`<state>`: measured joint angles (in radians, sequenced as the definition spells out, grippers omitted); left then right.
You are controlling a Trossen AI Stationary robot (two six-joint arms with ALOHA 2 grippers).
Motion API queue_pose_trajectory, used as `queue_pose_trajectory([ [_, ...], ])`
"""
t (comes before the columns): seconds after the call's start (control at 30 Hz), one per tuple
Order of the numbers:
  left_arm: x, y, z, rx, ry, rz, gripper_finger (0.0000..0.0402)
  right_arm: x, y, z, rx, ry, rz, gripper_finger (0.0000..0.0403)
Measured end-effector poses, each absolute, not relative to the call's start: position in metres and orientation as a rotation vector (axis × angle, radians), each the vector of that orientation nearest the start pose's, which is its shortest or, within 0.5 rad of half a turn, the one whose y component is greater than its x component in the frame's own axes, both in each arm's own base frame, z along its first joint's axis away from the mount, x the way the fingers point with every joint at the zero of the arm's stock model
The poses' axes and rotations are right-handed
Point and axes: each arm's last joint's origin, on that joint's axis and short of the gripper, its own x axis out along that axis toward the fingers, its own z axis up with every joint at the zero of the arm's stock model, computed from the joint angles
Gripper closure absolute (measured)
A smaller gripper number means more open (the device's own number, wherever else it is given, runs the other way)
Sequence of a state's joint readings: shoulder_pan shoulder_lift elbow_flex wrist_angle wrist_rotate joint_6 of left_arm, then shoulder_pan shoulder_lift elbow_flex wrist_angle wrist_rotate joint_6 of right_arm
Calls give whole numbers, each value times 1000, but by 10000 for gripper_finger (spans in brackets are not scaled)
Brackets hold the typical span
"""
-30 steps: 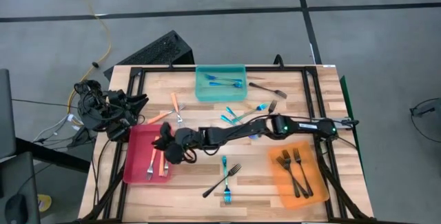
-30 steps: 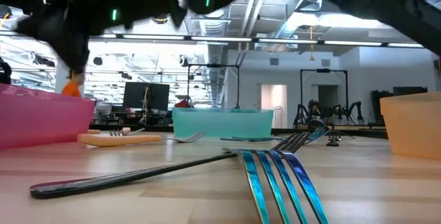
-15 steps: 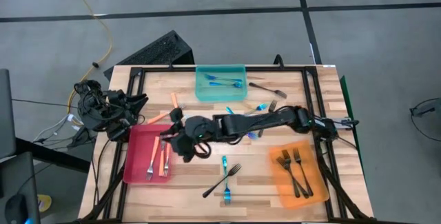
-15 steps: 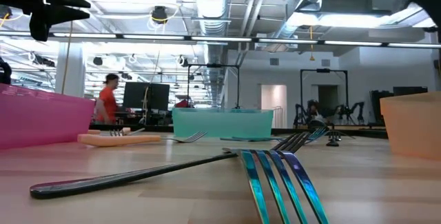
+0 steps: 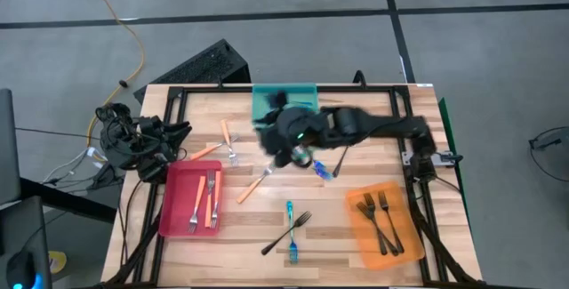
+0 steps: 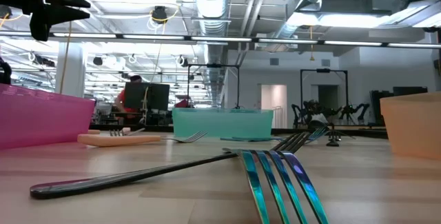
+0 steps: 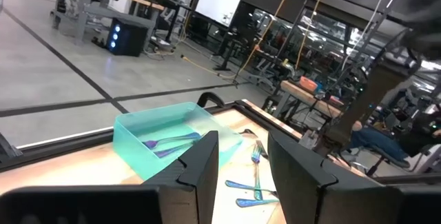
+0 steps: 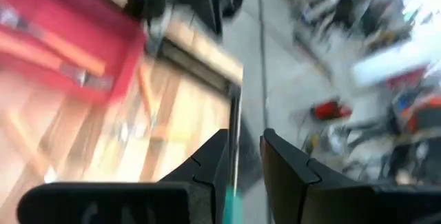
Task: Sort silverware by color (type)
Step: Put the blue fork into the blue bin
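My right gripper (image 5: 269,140) hovers, blurred by motion, above the table's far middle beside the teal tray (image 5: 307,93); its fingers (image 8: 244,138) stand apart and hold nothing. My left gripper (image 5: 178,140) waits open at the table's left edge (image 7: 242,145). The red tray (image 5: 178,222) holds orange forks (image 5: 213,202). The orange tray (image 5: 404,236) holds dark forks (image 5: 378,218). The teal tray (image 7: 134,131) holds blue forks (image 7: 169,141). An orange fork (image 5: 253,185) lies flat beside the red tray, and two more (image 5: 227,135) lie farther back.
A blue fork (image 5: 290,211) and a dark fork (image 5: 286,234) lie crossed near the table's near edge, close before the low camera (image 6: 275,176). Another blue fork (image 5: 317,166) lies below the right arm. Black frame rails (image 5: 400,111) border the tabletop. A person moves in the room behind.
My right gripper has left the red tray and swept toward the table's right and far side, ending beside the teal tray. Its arm has left the low view. The orange fork beside the red tray, covered by the arm before, now shows.
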<state>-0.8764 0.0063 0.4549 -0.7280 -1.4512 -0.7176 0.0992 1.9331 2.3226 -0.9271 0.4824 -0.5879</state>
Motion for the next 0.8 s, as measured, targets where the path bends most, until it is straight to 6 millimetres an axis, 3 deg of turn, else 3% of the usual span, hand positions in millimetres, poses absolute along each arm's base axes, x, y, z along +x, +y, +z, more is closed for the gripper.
queue_pose_trajectory([
  [0.3, 35, 2, 245, -443, -69, 528, 289, 287, -16, 479, -388, 923, -365, 295],
  [0.5, 35, 2, 245, -441, -71, 532, 289, 225, -20, 492, -161, 871, -449, 295],
  [0.63, 35, 2, 245, -442, -70, 529, 289, 183, -14, 476, -98, 893, -502, 295],
  [0.8, 35, 2, 245, -442, -71, 531, 289, 159, -8, 436, -9, 795, -507, 295],
])
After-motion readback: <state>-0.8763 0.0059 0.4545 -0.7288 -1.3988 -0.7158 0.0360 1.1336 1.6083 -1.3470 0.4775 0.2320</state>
